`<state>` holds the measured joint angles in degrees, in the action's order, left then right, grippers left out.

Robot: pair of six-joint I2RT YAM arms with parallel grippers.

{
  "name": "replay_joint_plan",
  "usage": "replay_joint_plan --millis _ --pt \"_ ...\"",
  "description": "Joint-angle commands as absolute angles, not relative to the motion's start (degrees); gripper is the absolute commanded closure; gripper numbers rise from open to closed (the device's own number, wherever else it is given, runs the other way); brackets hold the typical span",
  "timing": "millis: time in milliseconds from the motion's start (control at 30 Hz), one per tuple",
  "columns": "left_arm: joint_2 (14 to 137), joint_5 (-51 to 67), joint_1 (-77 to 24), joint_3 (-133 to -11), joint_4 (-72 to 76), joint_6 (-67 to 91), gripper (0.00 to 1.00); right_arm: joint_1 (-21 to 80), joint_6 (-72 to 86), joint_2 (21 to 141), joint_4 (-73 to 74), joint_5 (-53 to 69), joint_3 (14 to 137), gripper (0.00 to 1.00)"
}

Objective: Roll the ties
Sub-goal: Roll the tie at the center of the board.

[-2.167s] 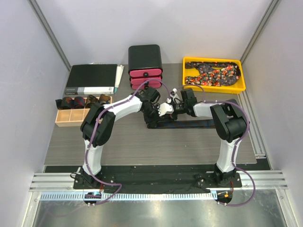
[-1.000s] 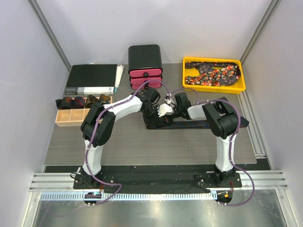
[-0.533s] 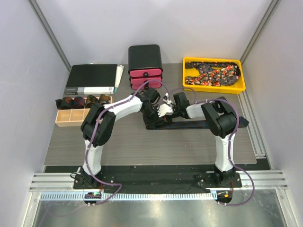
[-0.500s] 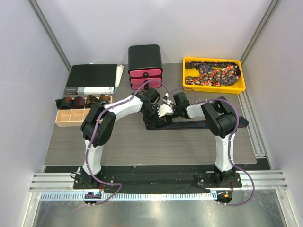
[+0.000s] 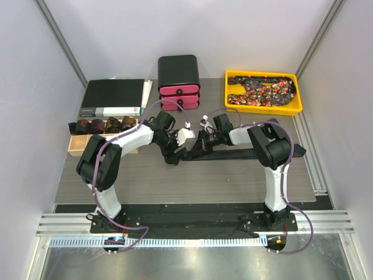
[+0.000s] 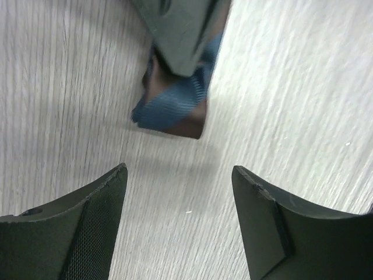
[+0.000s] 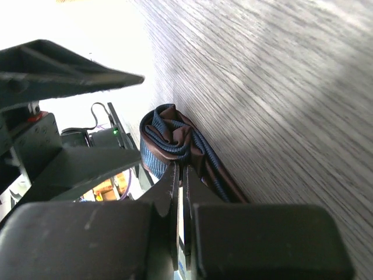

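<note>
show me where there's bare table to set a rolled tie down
Widest bare patch: the front strip of the table between the tie and the near edge. A narrower strip between tie and yellow tray sits partly under the right arm. Crowded: the back row of binder, black box and tray, and the wooden box at left.

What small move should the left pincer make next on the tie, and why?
Probably ease the left pincer forward and close it on the rolled end of the tie: it is open, with that end ahead of its fingers, while the right pincer is shut on the strip beside the coil.
</note>
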<state>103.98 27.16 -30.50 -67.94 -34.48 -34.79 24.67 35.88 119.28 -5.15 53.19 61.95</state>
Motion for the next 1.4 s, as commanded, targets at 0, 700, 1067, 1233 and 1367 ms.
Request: replay_joint_plan --millis 0,700,1067,1233,1367 --pt "99.93 31.38 -31.29 -65.48 -23.65 -31.74 0.27 24.08 31.02 122.60 0.35 47.28 59.94 0.99" --pt "87.44 20.05 -31.82 -37.27 24.42 49.63 0.21 22.06 29.26 120.76 0.26 51.94 53.44 0.99" --pt "84.12 30.58 -31.11 -32.96 26.72 31.93 0.24 21.97 32.34 122.70 -6.15 52.91 52.21 0.99" --pt "83.06 32.43 -31.90 -29.28 29.07 21.65 0.23 22.06 31.12 122.43 -5.46 54.49 50.63 0.99" --pt "82.27 29.98 -35.76 -25.93 32.08 12.41 0.23 21.97 28.92 122.08 -3.52 55.90 50.01 0.99"
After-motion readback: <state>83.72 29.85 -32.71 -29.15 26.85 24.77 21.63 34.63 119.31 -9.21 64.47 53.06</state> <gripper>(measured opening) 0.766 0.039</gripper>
